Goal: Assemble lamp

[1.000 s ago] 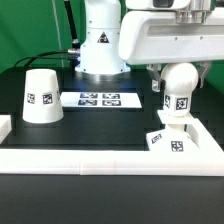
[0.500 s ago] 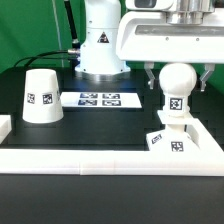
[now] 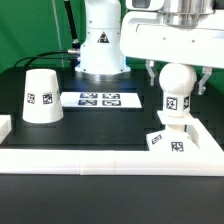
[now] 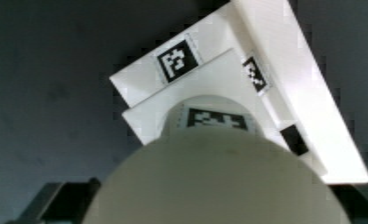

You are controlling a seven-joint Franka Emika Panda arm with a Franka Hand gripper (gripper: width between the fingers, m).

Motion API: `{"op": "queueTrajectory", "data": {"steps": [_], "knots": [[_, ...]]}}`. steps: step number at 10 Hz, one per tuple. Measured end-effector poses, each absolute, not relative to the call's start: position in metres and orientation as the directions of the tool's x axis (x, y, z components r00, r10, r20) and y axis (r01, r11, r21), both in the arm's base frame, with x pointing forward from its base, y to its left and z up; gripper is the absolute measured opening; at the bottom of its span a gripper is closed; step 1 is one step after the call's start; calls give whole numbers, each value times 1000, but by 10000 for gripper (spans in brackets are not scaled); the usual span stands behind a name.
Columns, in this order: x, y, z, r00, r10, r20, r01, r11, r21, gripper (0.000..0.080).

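Observation:
The ball-shaped bulb (image 3: 177, 88) stands upright on the small square stepped base (image 3: 168, 141) at the exterior view's right, by the corner of the white rails. My gripper (image 3: 177, 80) is closed on the bulb, its fingers (image 3: 150, 72) gripping either side of the bulb's top. In the wrist view the bulb (image 4: 207, 180) fills the foreground with the base (image 4: 190, 75) beneath it, and dark fingertips (image 4: 65, 205) show at the picture's edges. The cone shade (image 3: 41, 96) stands alone at the exterior view's left.
The marker board (image 3: 100, 99) lies flat mid-table in front of the robot's pedestal (image 3: 100, 45). Long white rails (image 3: 110, 156) run along the table's front and the exterior view's right side.
My gripper has stayed at the top of the bulb. The bulb and base have stayed in place.

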State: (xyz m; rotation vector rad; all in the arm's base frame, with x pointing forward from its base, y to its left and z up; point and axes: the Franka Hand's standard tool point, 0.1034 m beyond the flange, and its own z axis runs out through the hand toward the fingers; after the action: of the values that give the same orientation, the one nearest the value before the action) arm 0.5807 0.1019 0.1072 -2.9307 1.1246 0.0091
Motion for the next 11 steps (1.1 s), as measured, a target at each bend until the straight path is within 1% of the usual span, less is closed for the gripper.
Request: {"op": "queueTrajectory", "data": {"steps": [4,5,6,7,8,9,10,11], "knots": [[581,101,107,606,-795,-32,-796,-605,-13,576],[581,103,107,539,-842,-39,-843,-538,-13,576],[581,104,107,514,-857,-40,-858,-514,-12,576],[581,103,107,545,-837,-39,-838,-545,-14,576],[581,103,107,577,-816,-38,-817,-577,-16,641],[581,103,107,602,-797,-38,-798,-602,-18,641],[581,104,107,655,-755,-36,-755,-655,-19,689],[581,104,107,762,-647,-33,-648,-761,-24,697]]}}
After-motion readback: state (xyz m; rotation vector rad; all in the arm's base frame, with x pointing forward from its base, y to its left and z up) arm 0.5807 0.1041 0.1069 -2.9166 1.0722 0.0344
